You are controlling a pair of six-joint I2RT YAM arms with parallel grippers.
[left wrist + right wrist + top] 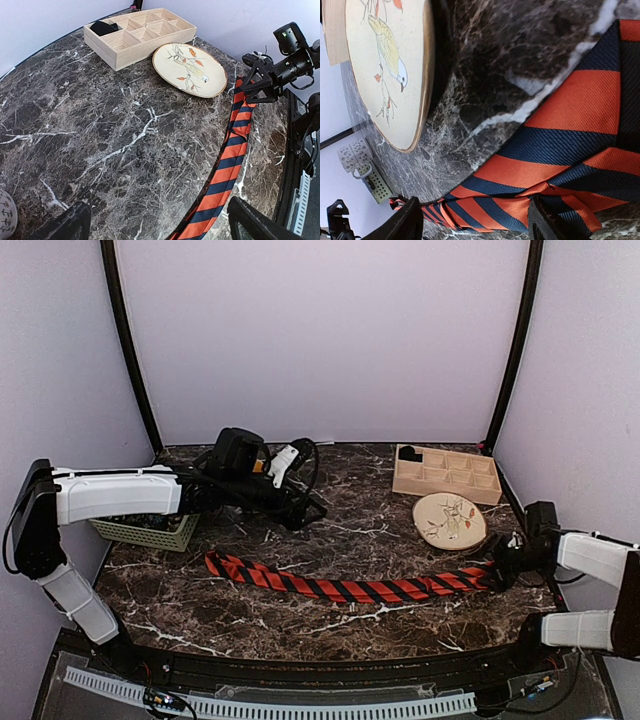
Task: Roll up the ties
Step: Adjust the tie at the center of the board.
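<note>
Top view: striped tie (340, 587) flat across frame centre, right gripper (497, 568) at its right end. Risk: roll starts crooked, or fabric skids on slick marble table (380, 530).
Left wrist: left gripper (160, 227) at frame bottom, wide open, empty.
Right wrist: fingers (402, 225) part-open astride folded tie end, clamping nothing; contact unclear.

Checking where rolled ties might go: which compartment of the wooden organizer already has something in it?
The wooden organizer's back-left corner compartment, seen from the top camera: it holds a black item, while the other visible compartments show bare wood.
</note>
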